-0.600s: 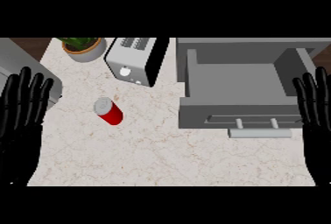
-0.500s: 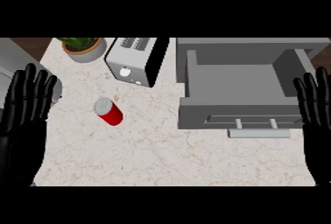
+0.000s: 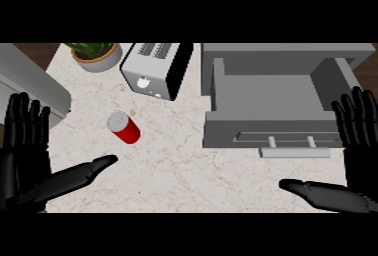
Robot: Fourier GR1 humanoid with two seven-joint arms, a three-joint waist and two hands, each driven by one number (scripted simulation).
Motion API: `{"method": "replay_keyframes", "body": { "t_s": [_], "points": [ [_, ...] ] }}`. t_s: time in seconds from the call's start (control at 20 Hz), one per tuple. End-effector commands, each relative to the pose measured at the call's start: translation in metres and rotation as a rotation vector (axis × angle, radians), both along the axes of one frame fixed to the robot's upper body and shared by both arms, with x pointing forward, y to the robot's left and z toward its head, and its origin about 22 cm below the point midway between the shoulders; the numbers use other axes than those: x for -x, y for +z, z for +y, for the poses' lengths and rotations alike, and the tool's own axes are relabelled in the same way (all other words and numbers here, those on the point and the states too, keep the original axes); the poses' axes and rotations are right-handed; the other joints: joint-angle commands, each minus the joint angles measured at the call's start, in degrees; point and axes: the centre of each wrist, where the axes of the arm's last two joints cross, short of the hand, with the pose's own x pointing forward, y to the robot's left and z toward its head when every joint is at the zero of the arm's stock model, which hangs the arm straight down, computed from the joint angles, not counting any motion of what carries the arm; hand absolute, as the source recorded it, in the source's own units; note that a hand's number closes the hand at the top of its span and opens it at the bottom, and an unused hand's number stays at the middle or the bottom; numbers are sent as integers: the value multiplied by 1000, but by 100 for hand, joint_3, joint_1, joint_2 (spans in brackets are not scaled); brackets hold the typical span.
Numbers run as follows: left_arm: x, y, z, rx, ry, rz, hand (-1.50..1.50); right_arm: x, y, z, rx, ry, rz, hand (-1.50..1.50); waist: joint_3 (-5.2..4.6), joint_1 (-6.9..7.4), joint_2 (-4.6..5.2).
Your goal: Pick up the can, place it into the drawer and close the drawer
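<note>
Left hand (image 3: 29,150) sits at the view's left edge, fingers straight and spread, thumb angled toward the middle of the tabletop (image 3: 192,175); it holds nothing. Right hand (image 3: 358,145) likewise flat and wide at the right edge, empty, just beside the drawer (image 3: 269,95), which stands pulled out with its handle facing the robot. The can (image 3: 125,128) stands upright on the tabletop, silver top facing up, near the toaster (image 3: 155,70) and above the left thumb tip, apart from it. Step in hand, judged: reach and grasp with the left hand. Best done by bringing the palm alongside the can's red body, fingers and thumb on opposite sides across its width, since a standing can may tip over if nudged.
</note>
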Motion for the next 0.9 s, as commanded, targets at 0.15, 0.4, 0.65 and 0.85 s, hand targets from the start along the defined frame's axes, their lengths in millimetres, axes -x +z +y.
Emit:
{"method": "replay_keyframes", "body": {
  "t_s": [0.15, 0.4, 0.65, 0.85],
  "points": [
    [-2, 14, -11, 54, 106, 104, -150, 14, -20, -9, -24, -48, 86, -150, -5, -7, -14],
    [-12, 10, -11, 49, 112, 74, -150, 0, -2, -31, 3, -35, 71, -150, -7, 1, -11],
    [-27, -8, -27, 57, 83, 119, -150, 18, -4, -32, -18, -35, 68, -150, -7, -17, -11],
    [-37, -22, -44, 55, 82, 174, -150, 18, -7, -36, -9, -34, 66, -150, -7, -29, -9]
  ]
}}
